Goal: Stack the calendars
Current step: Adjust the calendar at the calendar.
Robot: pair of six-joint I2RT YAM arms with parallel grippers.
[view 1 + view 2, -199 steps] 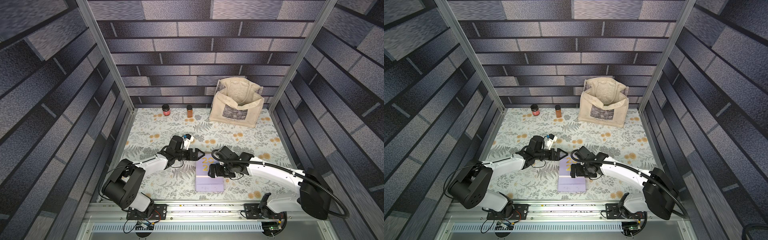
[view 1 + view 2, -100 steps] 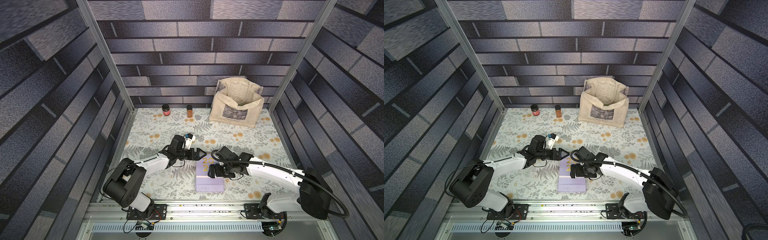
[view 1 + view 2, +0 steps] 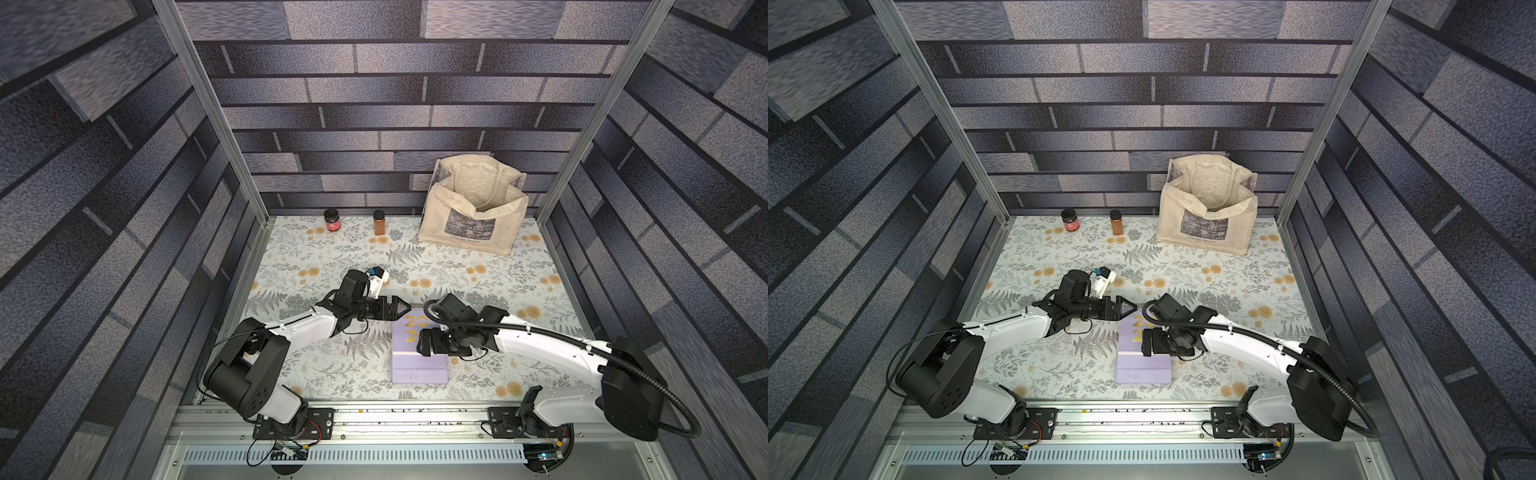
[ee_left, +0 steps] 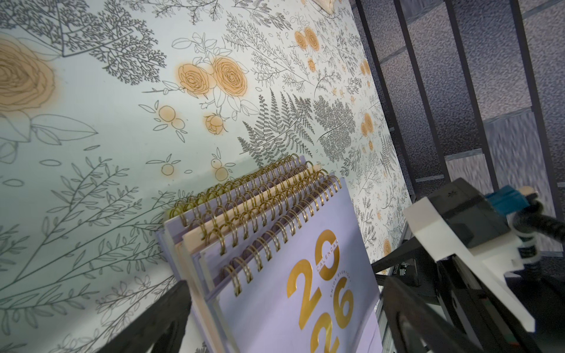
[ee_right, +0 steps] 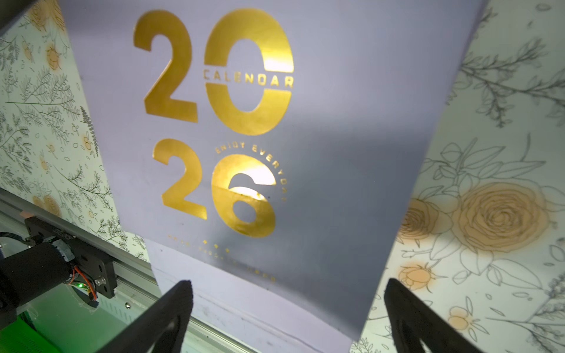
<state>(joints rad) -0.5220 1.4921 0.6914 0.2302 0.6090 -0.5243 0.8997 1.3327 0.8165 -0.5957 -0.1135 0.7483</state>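
Calendars point(image 3: 417, 368) lie near gaping left end effector point(image 3: 400, 309) and right end effector point(image 3: 421, 342).

Stack of calendars point(image 3: 419, 359) lies flat on the floral surface point(image 3: 532, 286) near the front, lilac cover up, gold digits partly hidden. Left fingers point(image 3: 397, 310) at the stack's far edge. Right fingers point(image 3: 425, 340) over mid-cover. Cream tote bag point(image 3: 473, 216) back right. Red-label jar point(image 3: 332, 220) and orange jar point(image 3: 379, 222) along the back wall.

The floral table point(image 3: 307, 370) carries a lilac-topped stack of calendars point(image 3: 419, 368) at lower centre of a top view. Higher up stand a dark jar point(image 3: 332, 220), a spice jar point(image 3: 378, 222) and a tote bag point(image 3: 473, 216).
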